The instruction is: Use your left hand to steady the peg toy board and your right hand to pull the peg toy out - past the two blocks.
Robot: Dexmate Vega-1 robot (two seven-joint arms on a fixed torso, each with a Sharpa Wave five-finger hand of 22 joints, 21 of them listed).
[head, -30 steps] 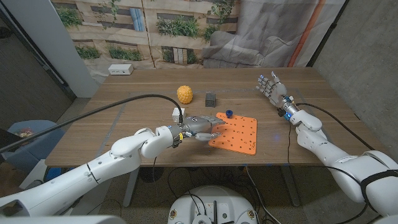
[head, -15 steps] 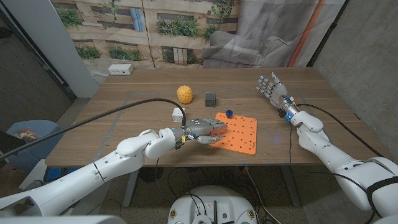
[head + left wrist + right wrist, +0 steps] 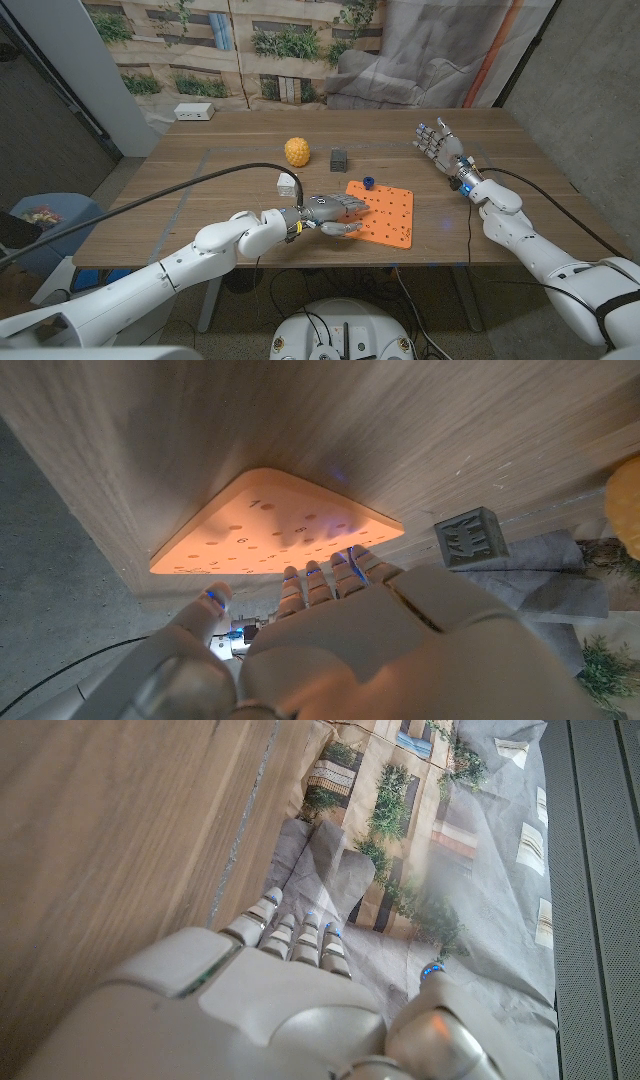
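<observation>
Near the table's (image 3: pixel 160 215) far left corner sits a small white box (image 3: pixel 194 112). A yellow bumpy ball (image 3: pixel 296 151) sits in the middle of the table, nearer the far edge. Just beside it, to the right, is a dark gray block (image 3: pixel 339 158). A small white block (image 3: pixel 287 182) sits a bit closer to the front, touching the black cable that runs to the left arm.

The left hand (image 3: pixel 327 212) reaches in from the front left. Its fingers (image 3: pixel 318 586) are spread a little and stretched out over the left edge of the orange peg board (image 3: pixel 384 212). They hold nothing. I cannot tell if they press on the board.

The orange board lies flat near the middle of the table's front edge. A blue peg (image 3: pixel 368 183) stands at the board's far edge.

The right hand (image 3: pixel 437 141) is up near the table's far right corner, well apart from the board. Its fingers (image 3: pixel 295 934) are held out and a little apart, with nothing in them.
</observation>
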